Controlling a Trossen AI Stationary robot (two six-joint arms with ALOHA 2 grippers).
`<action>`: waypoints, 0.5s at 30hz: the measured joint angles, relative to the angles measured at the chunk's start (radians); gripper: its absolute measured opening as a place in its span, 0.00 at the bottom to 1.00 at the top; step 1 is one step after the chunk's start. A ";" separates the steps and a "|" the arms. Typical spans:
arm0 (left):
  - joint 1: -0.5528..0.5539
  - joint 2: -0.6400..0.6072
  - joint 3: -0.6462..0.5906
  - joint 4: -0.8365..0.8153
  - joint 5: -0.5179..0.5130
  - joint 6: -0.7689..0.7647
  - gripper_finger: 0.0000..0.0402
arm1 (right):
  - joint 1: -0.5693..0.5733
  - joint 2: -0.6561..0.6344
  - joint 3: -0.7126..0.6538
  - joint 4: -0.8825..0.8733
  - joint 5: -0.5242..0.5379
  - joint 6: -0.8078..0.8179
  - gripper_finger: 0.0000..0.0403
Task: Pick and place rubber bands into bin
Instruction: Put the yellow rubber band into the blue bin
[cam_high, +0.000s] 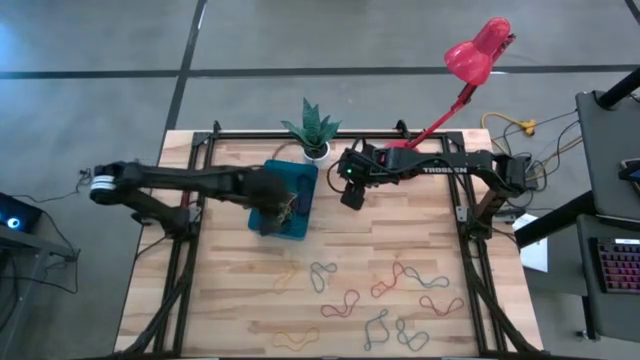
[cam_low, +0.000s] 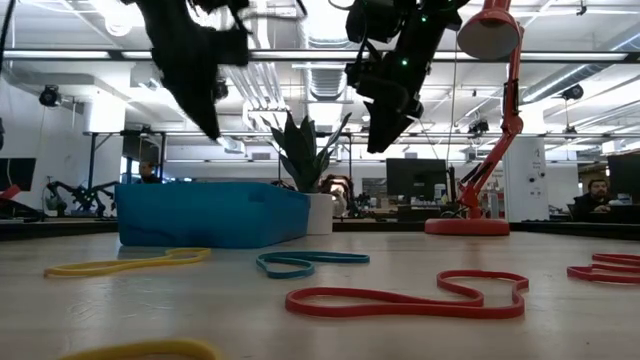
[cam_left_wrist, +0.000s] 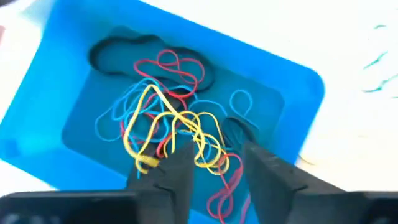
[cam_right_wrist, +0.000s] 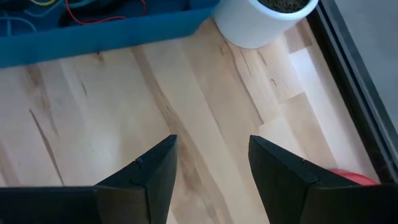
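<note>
Hovering over the bin (cam_high: 300, 190), the left gripper (cam_left_wrist: 214, 165) parts its fingers above a yellow band (cam_left_wrist: 168, 121) atop several banked rubber bands. Right gripper (cam_right_wrist: 211, 168) waits nearby, fingers apart and empty. Many loose bands (cam_high: 400, 285) remain on the table (cam_high: 220, 300).

Bin (cam_high: 301, 196): far centre of worktop (cam_high: 230, 290), holding a tangle of rubber bands (cam_left_wrist: 174, 118). Plant pot (cam_high: 315, 151): just behind bin's right corner. Loose bands (cam_high: 400, 285): scattered near side. Lamp (cam_high: 470, 60): far right.
</note>
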 joint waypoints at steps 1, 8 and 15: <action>-0.004 -0.025 0.012 -0.027 0.006 -0.016 0.33 | 0.003 0.000 0.000 -0.001 0.000 -0.002 0.46; -0.107 -0.205 -0.012 -0.059 0.265 -0.138 0.44 | 0.004 0.000 -0.003 0.002 0.000 -0.031 0.46; -0.392 -0.166 -0.141 0.127 0.126 -0.494 0.42 | 0.004 0.000 -0.004 0.003 0.008 -0.094 0.46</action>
